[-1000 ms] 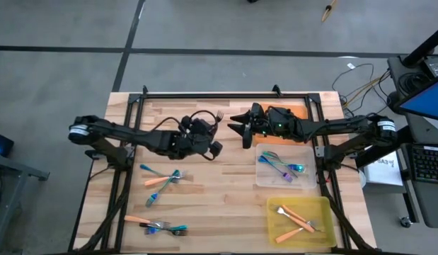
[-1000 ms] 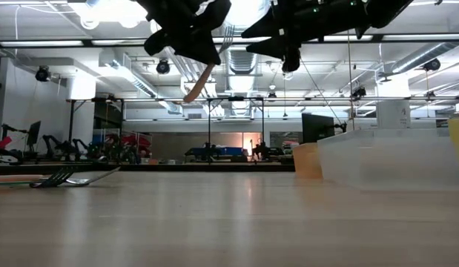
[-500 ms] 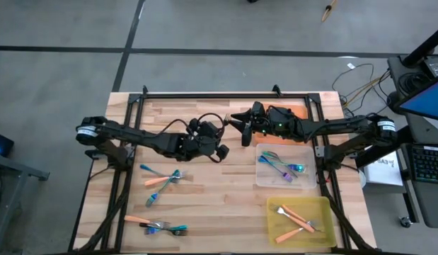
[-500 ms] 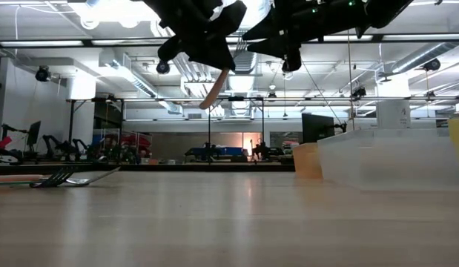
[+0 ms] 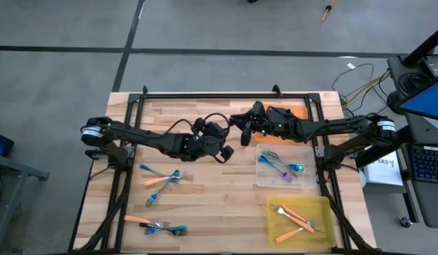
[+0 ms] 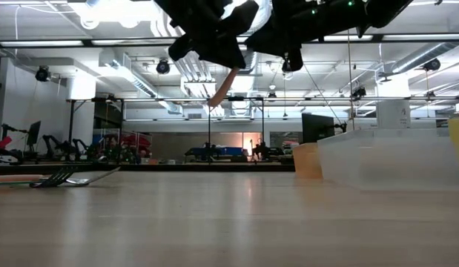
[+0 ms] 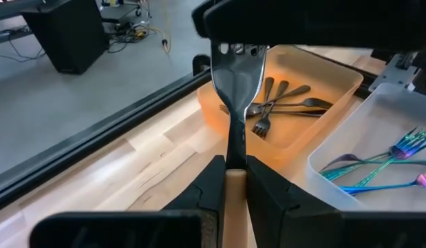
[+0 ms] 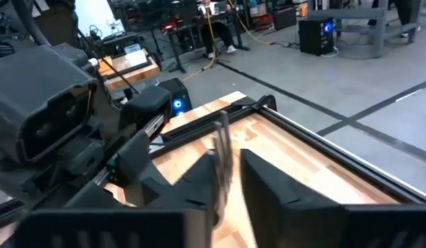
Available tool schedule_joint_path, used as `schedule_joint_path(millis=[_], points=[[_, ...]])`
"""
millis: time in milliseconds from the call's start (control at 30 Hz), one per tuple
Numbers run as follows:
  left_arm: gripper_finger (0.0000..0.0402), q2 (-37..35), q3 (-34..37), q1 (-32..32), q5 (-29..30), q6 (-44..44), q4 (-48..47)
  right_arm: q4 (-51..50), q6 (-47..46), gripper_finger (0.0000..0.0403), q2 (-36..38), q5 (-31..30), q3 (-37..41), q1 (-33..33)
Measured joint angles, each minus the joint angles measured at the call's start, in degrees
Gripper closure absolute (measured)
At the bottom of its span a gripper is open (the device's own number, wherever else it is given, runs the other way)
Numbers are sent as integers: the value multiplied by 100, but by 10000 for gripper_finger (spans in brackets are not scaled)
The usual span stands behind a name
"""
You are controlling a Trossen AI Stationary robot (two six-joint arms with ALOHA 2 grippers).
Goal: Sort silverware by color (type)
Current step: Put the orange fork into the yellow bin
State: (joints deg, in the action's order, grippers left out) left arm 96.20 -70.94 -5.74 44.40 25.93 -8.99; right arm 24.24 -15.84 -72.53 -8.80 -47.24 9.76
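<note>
My left gripper is shut on an orange-handled fork above the middle of the table. The fork's silver tines point at my right gripper, which meets it from the right and has its fingers closed in on the tines. In the low view the orange handle slants down below the left gripper. Dark forks lie in the orange tray, blue ones in the clear tray, orange ones in the yellow tray. My left gripper pinches the orange handle near the metal neck between its two fingers, with the fork running on ahead of them. The fork is lifted clear of the table and tilted, its handle end hanging low. My right gripper has the fork's tine end between its two fingers, coming level from the table's right. The tines stand edge-on in the narrow gap. The gripper's own body hides the exact place of touch.
Loose forks with orange and blue handles lie on the table's left part and near the front left. The three trays take up the right side. A black frame rail runs along the far edge.
My left gripper has carried the orange-handled fork toward the table's right, up to my right gripper. The right gripper has stayed in place and its wide-open fingers have shut around the fork's tines.
</note>
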Motion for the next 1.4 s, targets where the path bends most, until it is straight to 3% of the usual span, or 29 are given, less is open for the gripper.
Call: schedule_joint_path(millis=[100,367,733,967,1133,1267,1400], points=[[375,-8,-20,-1,11,2,0,-3,64,386,0,-42,0,0],[363,-13,-39,22,28,-39,15,12,40,394,0,-63,-2,2],[267,-11,-25,53,-150,-278,-101,-268,251,395,10,-25,-59,152],[234,-24,-55,17,-234,-272,-543,-3671,944,395,42,-718,-1295,426],[231,-24,-55,7,-363,-60,-1027,-6684,1139,395,37,-426,-2608,302],[231,-24,-55,8,-352,317,-1479,-8501,923,395,37,-374,-3463,-49],[231,-26,-53,11,-338,352,-1609,-9524,206,395,39,-326,-3960,-540]])
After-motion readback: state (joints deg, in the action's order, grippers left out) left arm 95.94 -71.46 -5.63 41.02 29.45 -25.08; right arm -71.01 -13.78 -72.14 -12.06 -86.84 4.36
